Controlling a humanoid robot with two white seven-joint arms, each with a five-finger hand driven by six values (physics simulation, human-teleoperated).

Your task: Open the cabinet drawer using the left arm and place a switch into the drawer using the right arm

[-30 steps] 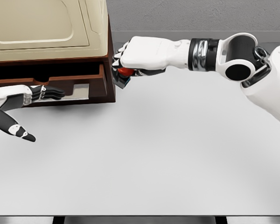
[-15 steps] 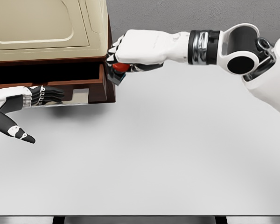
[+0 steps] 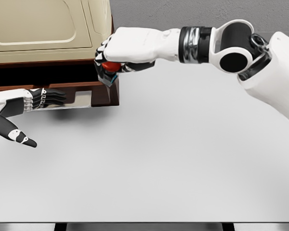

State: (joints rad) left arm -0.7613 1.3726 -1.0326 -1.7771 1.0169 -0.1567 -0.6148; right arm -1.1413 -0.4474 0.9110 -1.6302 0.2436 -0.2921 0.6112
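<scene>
One switch (image 3: 109, 71), tilted, right hand (image 3: 127, 48) gripping

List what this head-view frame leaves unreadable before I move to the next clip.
- Switch: mostly covered by the right hand; only a red part and dark base show.
- Drawer interior: in shadow under the cabinet; contents unreadable.
- Drawer handle: hidden behind the left hand fingers; grip unclear.
- Cabinet: cut off by the top and left edges.

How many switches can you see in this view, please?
1. The switch, red with a dark base, is held in the right hand at the right end of the open drawer. Others could be hidden inside the drawer.
</scene>
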